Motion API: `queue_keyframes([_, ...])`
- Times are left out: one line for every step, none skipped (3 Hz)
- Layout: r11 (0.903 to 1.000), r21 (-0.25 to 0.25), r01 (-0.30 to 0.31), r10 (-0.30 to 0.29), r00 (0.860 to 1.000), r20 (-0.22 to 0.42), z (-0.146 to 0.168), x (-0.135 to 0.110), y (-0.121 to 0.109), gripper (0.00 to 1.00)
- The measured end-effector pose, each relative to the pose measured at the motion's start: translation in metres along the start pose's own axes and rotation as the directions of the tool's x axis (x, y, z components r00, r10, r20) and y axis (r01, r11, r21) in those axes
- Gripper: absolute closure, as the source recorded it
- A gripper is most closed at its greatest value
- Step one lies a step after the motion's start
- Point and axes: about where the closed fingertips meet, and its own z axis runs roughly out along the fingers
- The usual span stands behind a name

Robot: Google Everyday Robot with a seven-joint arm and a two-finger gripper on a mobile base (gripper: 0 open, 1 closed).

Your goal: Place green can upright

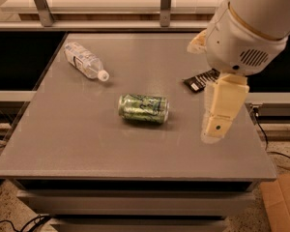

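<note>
The green can lies on its side near the middle of the grey table, its silver top pointing right. My arm comes in from the upper right, with a large white joint above the table's right side. My gripper hangs below it as a cream-coloured piece, to the right of the can and apart from it. It holds nothing that I can see.
A clear plastic bottle with a white cap lies on its side at the back left. A flat black object lies at the right, partly hidden behind my arm. A cardboard box sits on the floor at the lower right.
</note>
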Motion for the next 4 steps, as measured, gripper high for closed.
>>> queue_keyframes([1.0,0.0,0.0,0.0,1.0,0.0,0.0,0.0,0.0,0.0])
queue_keyframes([0.9998,0.015,-0.01,0.01,1.0,0.023,0.005,-0.01,-0.007,0.0])
queue_keyframes([0.9992,0.012,-0.038,0.037,0.998,0.052,0.055,-0.048,-0.047,0.0])
queue_keyframes([0.9992,0.012,-0.038,0.037,0.998,0.052,0.055,-0.049,-0.047,0.0])
